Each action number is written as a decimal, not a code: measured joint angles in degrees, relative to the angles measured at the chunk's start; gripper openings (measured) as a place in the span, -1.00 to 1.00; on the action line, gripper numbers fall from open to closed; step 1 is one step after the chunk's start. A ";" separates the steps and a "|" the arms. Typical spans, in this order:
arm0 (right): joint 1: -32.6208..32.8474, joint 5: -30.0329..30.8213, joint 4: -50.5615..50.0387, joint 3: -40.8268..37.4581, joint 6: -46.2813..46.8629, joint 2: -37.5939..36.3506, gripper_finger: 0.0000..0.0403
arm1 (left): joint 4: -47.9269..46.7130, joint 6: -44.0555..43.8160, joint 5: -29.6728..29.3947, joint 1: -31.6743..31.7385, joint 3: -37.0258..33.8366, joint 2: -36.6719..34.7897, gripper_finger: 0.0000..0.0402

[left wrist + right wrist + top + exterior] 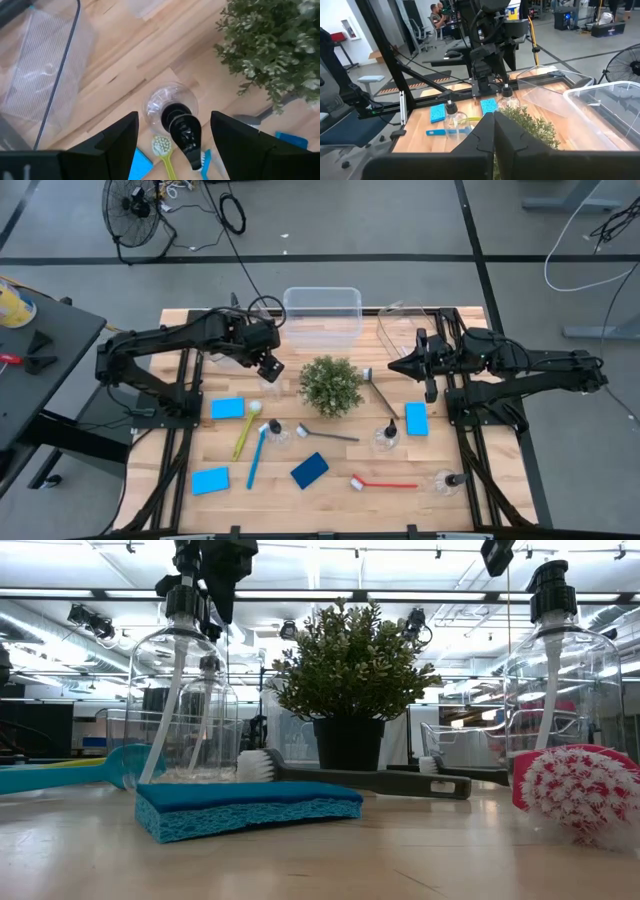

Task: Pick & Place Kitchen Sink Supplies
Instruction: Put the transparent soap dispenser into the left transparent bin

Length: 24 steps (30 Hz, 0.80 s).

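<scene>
My left gripper (270, 369) (172, 142) is open and hangs over a small clear bottle (274, 388) (170, 106) that stands upright left of the plant; its fingers stand on either side of the black pump cap (184, 133) without touching it. My right gripper (399, 367) (494, 131) is shut and empty, hovering right of the plant and pointing at it. Blue sponges (228, 408) (210, 480) (309, 470) (416, 418), a yellow brush (245, 432), a blue brush (257, 456), two dark grey brushes (328, 435) (379, 391), a red brush (385, 483) and more clear bottles (386, 439) (446, 480) are on the table.
A bushy green plant (331, 385) in a dark pot stands mid-table between the two grippers. A clear bin (322, 315) sits at the far edge, and a second clear bin (400, 320) stands tilted to its right. People are in the room beyond (437, 15).
</scene>
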 joint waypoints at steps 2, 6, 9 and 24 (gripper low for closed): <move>0.00 0.00 -0.09 0.00 0.02 0.00 -0.96 | -0.02 -1.08 0.25 0.00 0.00 0.60 0.25; -0.01 0.04 -0.46 0.00 0.00 0.06 -0.96 | -0.58 -2.04 1.82 0.00 0.00 1.86 0.25; 0.01 0.68 -0.85 0.00 0.01 0.17 -0.96 | -0.96 -2.70 2.19 0.00 0.04 2.46 0.25; -0.01 1.64 -1.22 0.00 -0.01 1.35 -0.96 | -2.89 -5.25 3.02 0.04 -0.02 3.06 -0.12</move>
